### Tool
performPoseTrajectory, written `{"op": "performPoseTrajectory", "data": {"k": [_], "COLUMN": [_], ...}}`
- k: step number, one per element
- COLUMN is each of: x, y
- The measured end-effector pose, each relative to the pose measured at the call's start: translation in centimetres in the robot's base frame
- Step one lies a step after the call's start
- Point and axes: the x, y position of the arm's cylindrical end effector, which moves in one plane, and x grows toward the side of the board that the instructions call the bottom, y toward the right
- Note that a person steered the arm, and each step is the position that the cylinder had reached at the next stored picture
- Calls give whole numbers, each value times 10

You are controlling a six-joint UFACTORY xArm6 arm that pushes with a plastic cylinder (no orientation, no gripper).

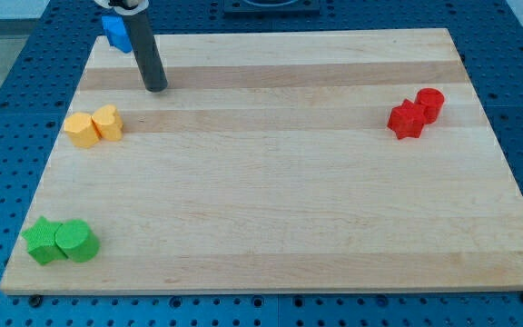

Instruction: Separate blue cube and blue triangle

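Observation:
A blue block (114, 30) sits at the board's top left corner, partly hidden behind the rod; I cannot tell its shape, nor whether it is one block or two touching. My tip (156, 88) rests on the board just below and to the right of the blue block, a short gap away from it. The dark rod rises from the tip up and to the left, out of the view's top.
Two yellow blocks (93, 126) touch each other at the left. Two green blocks (60, 242) touch at the bottom left corner. A red star-like block (406, 119) and a red cylinder (430, 104) touch at the right. The wooden board (280, 182) lies on a blue perforated table.

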Motion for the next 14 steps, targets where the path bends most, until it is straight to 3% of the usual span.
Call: {"op": "performPoseTrajectory", "data": {"k": [2,5,6,12,14], "x": [-20,-112,-123,-121,-91], "y": [11,16,15,-40,-40]}}
